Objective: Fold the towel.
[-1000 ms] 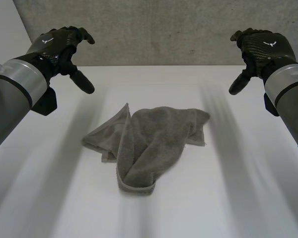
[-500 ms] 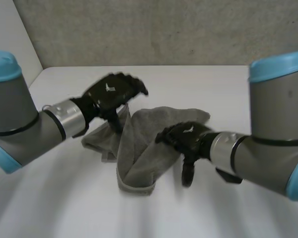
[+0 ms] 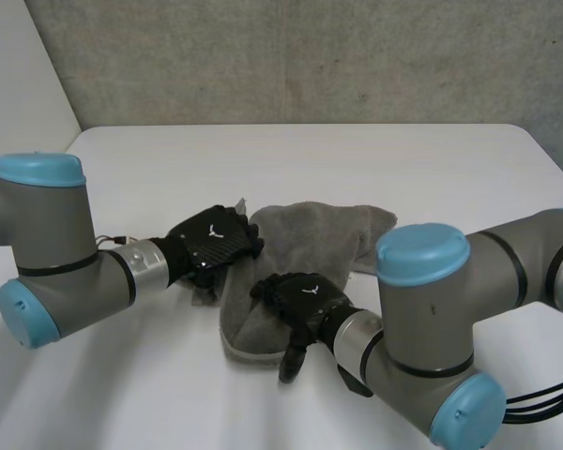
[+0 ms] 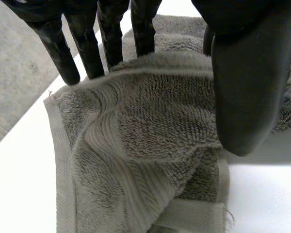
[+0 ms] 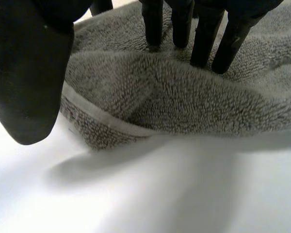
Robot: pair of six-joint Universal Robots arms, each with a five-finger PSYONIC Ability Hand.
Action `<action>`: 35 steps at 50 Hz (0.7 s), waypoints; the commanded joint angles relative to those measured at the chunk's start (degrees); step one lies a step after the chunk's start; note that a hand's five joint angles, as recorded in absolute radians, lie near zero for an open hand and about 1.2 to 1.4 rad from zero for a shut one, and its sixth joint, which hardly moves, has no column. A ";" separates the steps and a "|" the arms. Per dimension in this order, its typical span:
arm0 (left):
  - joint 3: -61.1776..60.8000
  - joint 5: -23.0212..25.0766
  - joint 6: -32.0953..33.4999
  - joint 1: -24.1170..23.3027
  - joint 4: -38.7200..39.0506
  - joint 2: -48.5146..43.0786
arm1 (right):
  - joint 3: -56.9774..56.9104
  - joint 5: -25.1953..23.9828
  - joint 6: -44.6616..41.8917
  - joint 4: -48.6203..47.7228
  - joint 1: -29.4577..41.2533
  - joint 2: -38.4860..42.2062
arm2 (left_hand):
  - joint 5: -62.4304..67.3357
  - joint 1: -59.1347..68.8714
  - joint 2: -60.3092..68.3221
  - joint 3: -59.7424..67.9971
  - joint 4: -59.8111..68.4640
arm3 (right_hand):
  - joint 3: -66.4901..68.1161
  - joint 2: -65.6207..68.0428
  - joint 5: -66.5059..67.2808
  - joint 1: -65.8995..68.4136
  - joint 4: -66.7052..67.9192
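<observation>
Since half a second back both arms had dropped low and inward, so the black left hand (image 3: 214,246) sat on the 9 o'clock edge of the crumpled grey terry towel (image 3: 310,234) mid-table. The black right hand (image 3: 300,298) was on its 6 o'clock corner. Both had straight fingers on the cloth, thumbs apart, nothing pinched. I'd tuck each thumb under the hem before lifting, to catch one layer only. No readable writing, just a small white mark on each hand's back.
</observation>
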 commanded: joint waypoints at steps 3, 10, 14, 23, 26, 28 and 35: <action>0.77 -4.94 -0.18 -0.69 0.10 -2.95 | 0.34 1.10 -0.12 -4.29 1.76 3.13 | 15.38 15.52 15.59 15.55 15.82 | 7.89 8.06 8.28 8.33 7.93; 1.30 -5.39 -1.06 -1.22 -0.07 -2.16 | 0.16 1.10 0.23 -5.08 2.29 3.31 | 37.33 37.47 37.55 37.50 37.78 | 46.95 47.13 47.35 47.39 47.00; 1.30 -5.47 -2.72 -1.74 -0.42 0.99 | -0.80 0.31 0.06 -4.56 1.76 2.35 | 49.06 49.20 49.28 49.24 49.51 | 65.90 66.07 66.30 66.34 65.95; 4.20 -5.04 -13.19 -2.01 0.28 7.51 | -10.30 -3.74 -4.25 2.48 -2.28 -3.11 | 54.63 54.77 54.85 54.80 55.08 | 65.90 66.07 66.30 66.34 65.95; 11.49 -5.83 -15.83 -2.10 1.33 6.45 | -23.04 -7.08 -12.51 9.51 -7.12 -0.47 | 54.63 54.77 54.85 54.80 55.08 | 65.90 66.07 66.30 66.34 65.95; 16.94 -6.71 -17.15 -2.18 1.95 5.13 | -42.36 -6.82 -22.22 13.80 -10.27 4.17 | 54.63 54.77 54.85 54.80 55.08 | 65.90 66.07 66.30 66.34 65.95; 37.24 -16.62 -29.61 -4.82 10.18 5.65 | -66.62 -5.58 -29.14 9.63 -11.42 2.89 | 54.63 54.77 54.85 54.80 55.08 | 65.90 66.07 66.30 66.34 65.95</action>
